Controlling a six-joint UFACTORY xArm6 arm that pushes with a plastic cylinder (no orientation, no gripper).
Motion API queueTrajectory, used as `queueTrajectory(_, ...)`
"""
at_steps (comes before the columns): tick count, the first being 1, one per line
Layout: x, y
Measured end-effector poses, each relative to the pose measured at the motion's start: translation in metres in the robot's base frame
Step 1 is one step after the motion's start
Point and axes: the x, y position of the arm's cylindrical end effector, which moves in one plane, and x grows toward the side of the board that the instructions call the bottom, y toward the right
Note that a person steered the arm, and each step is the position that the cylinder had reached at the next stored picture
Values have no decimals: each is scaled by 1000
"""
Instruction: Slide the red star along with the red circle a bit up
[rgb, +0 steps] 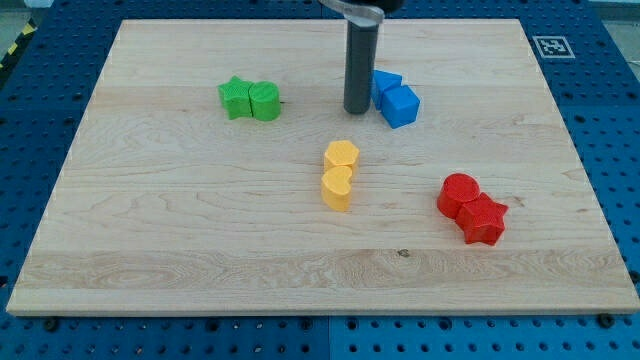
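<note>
My tip (357, 110) sits near the view's top of the bench (150, 230), just beside the two blue blocks (394, 98) on their left side. There are no fingers here, only a straight rod, so it holds nothing and can only push. The red circle (459, 193) and the red star (483, 220) sit touching each other near the view's right, well apart from my tip, with the star lower and a little to the right. To do this step well, I think my tip should go around the blue blocks and come down below the red star, on its bottom side. Then it should push up slowly, so the star pushes the circle along too. The push should go through the middle of both, or one may slip away sideways. The two yellow blocks (340, 174) and the two green blocks (250, 100) are out of the way.
</note>
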Motion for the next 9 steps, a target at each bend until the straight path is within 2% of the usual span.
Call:
queueTrajectory(2, 64, 3)
queueTrajectory(4, 108, 14)
queueTrajectory(8, 215, 79)
queueTrajectory(9, 214, 90)
